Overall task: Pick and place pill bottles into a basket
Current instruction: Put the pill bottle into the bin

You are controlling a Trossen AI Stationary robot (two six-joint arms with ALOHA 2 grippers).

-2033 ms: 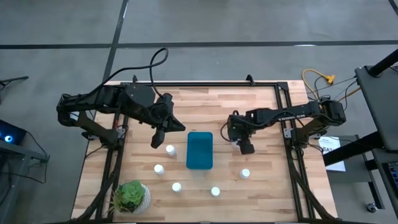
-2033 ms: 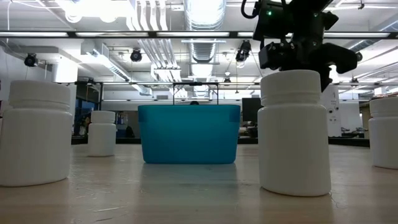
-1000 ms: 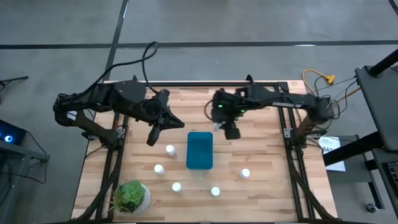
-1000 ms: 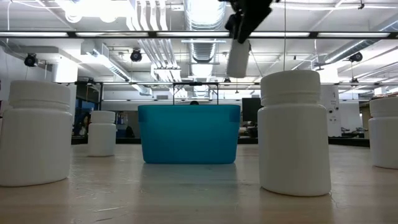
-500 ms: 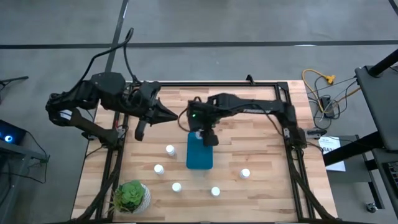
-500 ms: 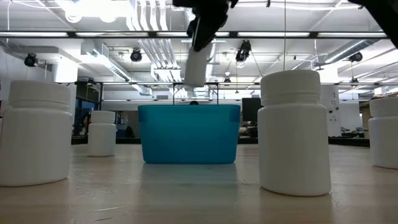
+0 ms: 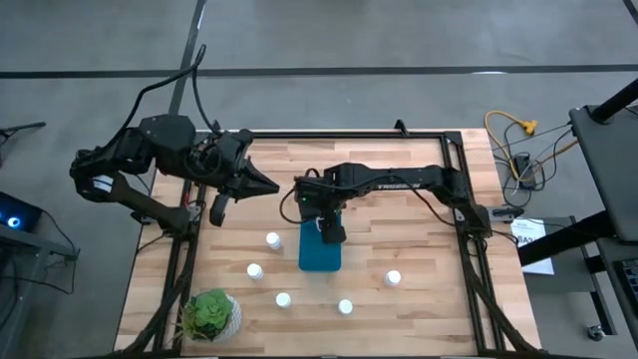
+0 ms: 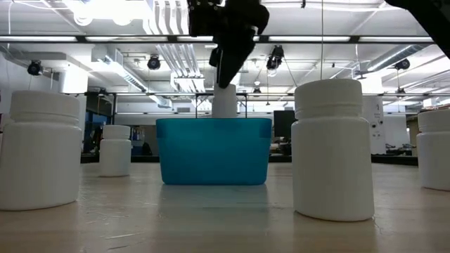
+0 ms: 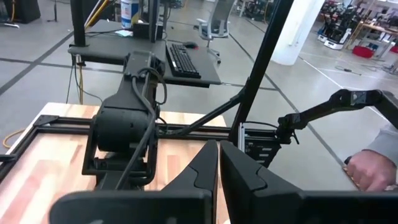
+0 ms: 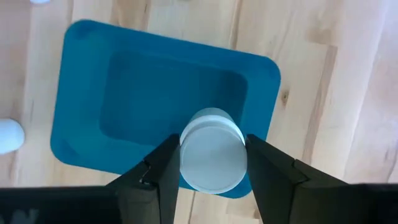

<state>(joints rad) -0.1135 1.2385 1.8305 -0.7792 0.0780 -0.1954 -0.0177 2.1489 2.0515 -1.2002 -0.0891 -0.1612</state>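
White pill bottle [image 10: 212,149], clamped in the right gripper's [image 7: 330,227] jaws, hangs over the teal basket [image 7: 320,253]; release comes next, I judge.

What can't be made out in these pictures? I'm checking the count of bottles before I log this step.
- Basket floor: in the low view its near wall hides it; in the right wrist view the held bottle in the right gripper covers part.
- Held bottle's lower end: hidden behind the basket rim in the low view.
- Left gripper: its fingers are out of frame in the low view.
- High view: only five loose bottles show, such as this one.
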